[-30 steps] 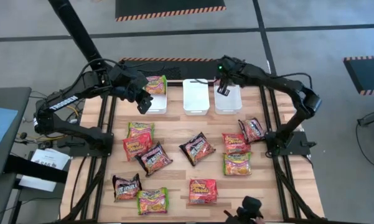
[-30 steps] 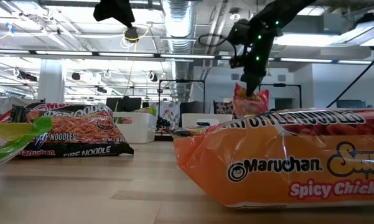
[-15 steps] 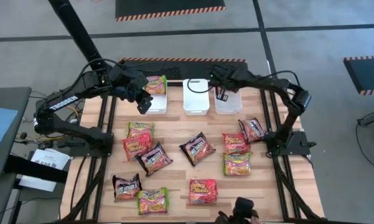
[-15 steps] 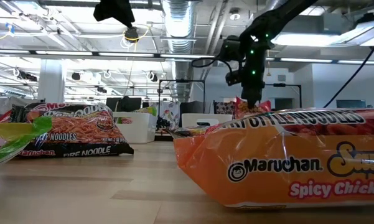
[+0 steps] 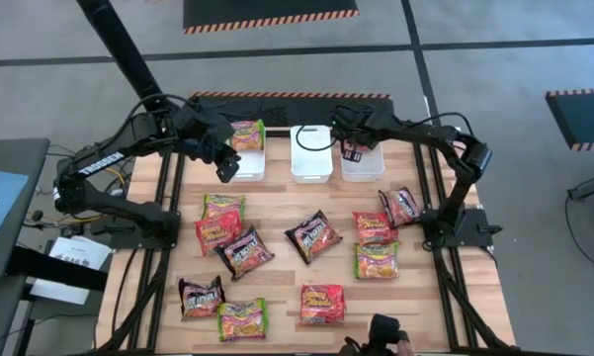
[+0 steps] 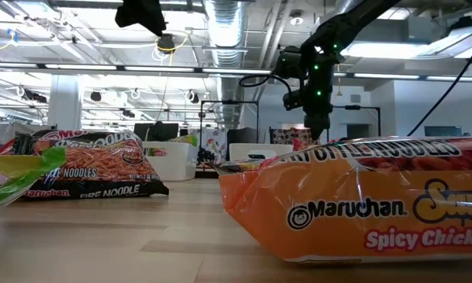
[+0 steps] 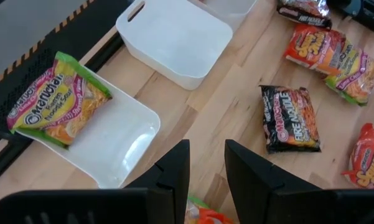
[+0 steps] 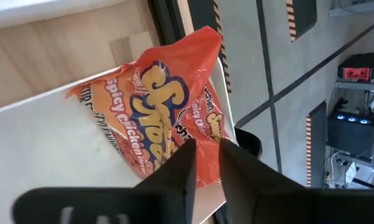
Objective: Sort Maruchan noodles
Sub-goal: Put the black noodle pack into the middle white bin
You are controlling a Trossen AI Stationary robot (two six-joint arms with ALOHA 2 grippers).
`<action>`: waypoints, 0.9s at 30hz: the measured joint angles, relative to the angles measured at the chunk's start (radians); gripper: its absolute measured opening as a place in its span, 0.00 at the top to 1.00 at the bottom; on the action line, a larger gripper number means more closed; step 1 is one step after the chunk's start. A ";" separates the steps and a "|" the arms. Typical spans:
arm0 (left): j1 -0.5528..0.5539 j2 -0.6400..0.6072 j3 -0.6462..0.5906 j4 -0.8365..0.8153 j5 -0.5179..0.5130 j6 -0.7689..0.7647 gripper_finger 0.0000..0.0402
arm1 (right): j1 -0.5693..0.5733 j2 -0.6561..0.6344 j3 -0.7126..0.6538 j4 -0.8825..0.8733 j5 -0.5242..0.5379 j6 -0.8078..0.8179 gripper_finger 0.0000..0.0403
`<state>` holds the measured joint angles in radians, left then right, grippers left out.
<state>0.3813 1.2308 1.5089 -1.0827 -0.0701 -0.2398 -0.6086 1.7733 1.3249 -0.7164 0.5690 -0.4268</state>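
Since a second ago the right arm has lowered over the right tub (image 5: 368, 164); its orange packet (image 8: 162, 124), then dangling in the air, now lies in that tub. Whether the right gripper (image 5: 353, 148) has fully let go I cannot tell; its fingers sit just over the wrapper with a narrow gap. Across the table (image 5: 277, 213), ten packets await sorting. Beside the left tub (image 5: 247, 163), holding one green packet (image 5: 247, 134), the left gripper (image 5: 227, 166) hovers slightly parted, empty. Only the middle tub (image 5: 311, 153) stays empty.
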 joint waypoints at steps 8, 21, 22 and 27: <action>0.000 0.000 -0.010 -0.037 -0.006 0.000 0.79 | 0.007 -0.019 0.000 -0.013 0.017 0.041 0.58; 0.000 0.000 -0.010 -0.028 -0.040 0.004 0.79 | 0.069 -0.174 0.000 -0.029 0.058 0.037 0.49; 0.000 0.000 -0.010 -0.032 -0.041 0.013 0.79 | 0.075 -0.183 0.000 -0.030 0.058 0.037 0.49; 0.001 0.000 -0.010 -0.066 -0.030 0.033 0.78 | 0.097 -0.208 0.000 -0.032 0.058 0.037 0.49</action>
<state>0.3822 1.2304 1.4993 -1.1492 -0.0998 -0.2071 -0.5118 1.5656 1.3251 -0.7485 0.6270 -0.3897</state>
